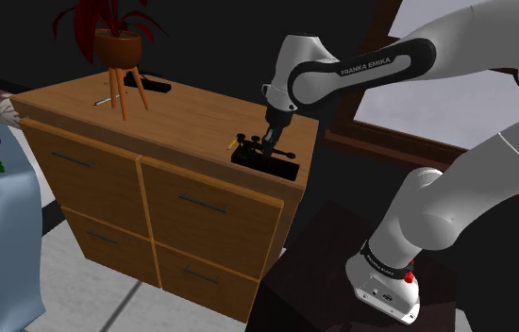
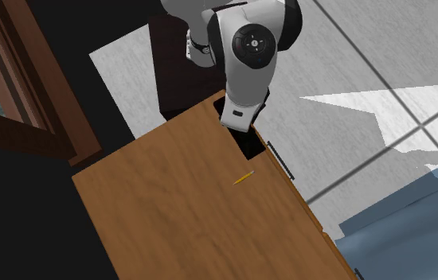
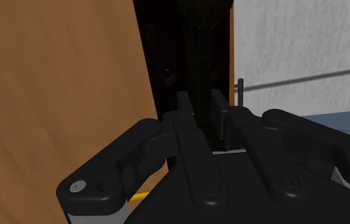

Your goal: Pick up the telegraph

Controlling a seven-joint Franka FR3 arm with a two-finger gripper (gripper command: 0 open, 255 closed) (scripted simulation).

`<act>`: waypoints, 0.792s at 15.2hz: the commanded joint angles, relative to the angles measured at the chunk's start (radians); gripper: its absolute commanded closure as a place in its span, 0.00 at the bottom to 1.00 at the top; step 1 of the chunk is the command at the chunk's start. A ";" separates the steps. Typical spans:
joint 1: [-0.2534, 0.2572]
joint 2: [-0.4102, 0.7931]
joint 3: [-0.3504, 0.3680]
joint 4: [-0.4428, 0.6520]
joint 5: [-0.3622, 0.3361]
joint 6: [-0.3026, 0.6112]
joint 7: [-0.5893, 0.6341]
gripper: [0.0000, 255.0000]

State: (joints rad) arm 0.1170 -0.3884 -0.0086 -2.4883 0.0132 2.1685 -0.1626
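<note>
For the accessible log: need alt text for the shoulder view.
A white Franka arm reaches down to a black telegraph at the right-hand corner of a wooden drawer cabinet. A red-leaved potted plant on a tripod stands at the cabinet's far left end.

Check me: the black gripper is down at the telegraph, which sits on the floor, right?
No. The telegraph sits on top of the wooden cabinet, near its corner, as the shoulder view shows. The black gripper is down at it.
</note>
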 commanded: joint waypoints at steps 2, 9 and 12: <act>0.000 -0.014 0.000 0.023 0.000 -0.037 0.001 1.00; 0.000 -0.042 0.001 0.096 -0.001 -0.138 0.003 1.00; 0.000 -0.050 0.001 0.130 -0.001 -0.180 0.003 1.00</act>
State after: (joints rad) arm 0.1161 -0.4334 -0.0094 -2.3698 0.0117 2.0045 -0.1614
